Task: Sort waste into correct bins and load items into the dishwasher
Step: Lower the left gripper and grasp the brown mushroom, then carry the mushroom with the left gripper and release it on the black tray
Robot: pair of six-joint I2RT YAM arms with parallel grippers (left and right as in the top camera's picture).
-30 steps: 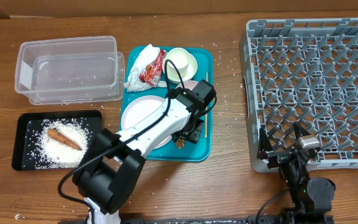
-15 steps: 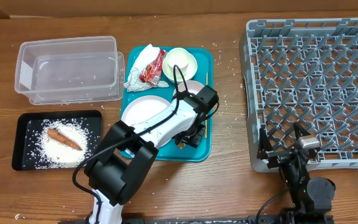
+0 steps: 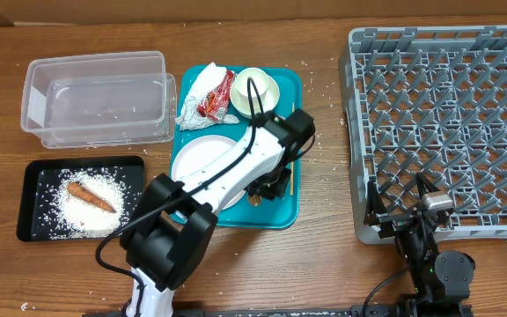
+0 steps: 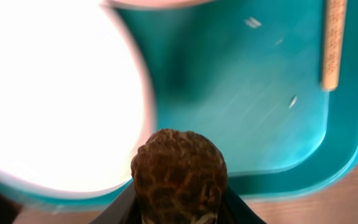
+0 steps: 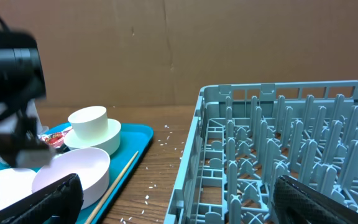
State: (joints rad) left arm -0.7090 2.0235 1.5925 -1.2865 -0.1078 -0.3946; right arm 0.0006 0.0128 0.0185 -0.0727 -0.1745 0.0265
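The left gripper (image 4: 180, 210) has drawn its jaws in around the brown food piece (image 4: 179, 174).

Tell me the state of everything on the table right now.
Left claw, shut on brown lump.
Right claw, open, empty.
Dish rack, empty.
Clear tub, open.
Black tray, holds rice and carrot stick.
Cup, upright in bowl.
Napkin, crumpled on teal tray.
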